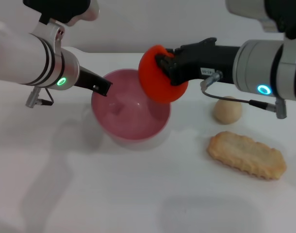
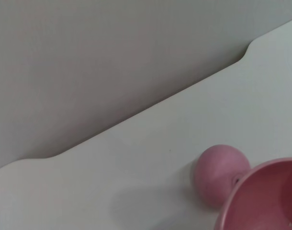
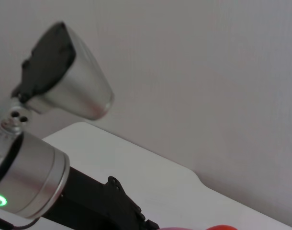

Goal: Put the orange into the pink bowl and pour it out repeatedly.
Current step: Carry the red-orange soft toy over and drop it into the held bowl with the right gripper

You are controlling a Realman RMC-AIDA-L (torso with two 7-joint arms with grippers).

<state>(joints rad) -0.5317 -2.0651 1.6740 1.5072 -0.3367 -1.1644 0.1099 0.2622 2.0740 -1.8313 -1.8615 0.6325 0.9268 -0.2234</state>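
The orange (image 1: 153, 87) hangs in the air over the right rim of the pink bowl (image 1: 133, 121), with my right gripper (image 1: 163, 65) shut on it from the right. A sliver of the orange (image 3: 222, 227) shows in the right wrist view. The bowl hangs over the white table, a little left of centre. My left gripper (image 1: 101, 87) reaches in from the left, and its black fingers are closed on the bowl's left rim. The left wrist view shows part of that rim (image 2: 241, 196).
A beige ball (image 1: 228, 109) lies to the right of the bowl, with a ridged tan biscuit (image 1: 247, 155) in front of it. A small pink ball (image 2: 218, 175) shows beside the bowl in the left wrist view. The table's far edge (image 2: 136, 112) meets a grey wall.
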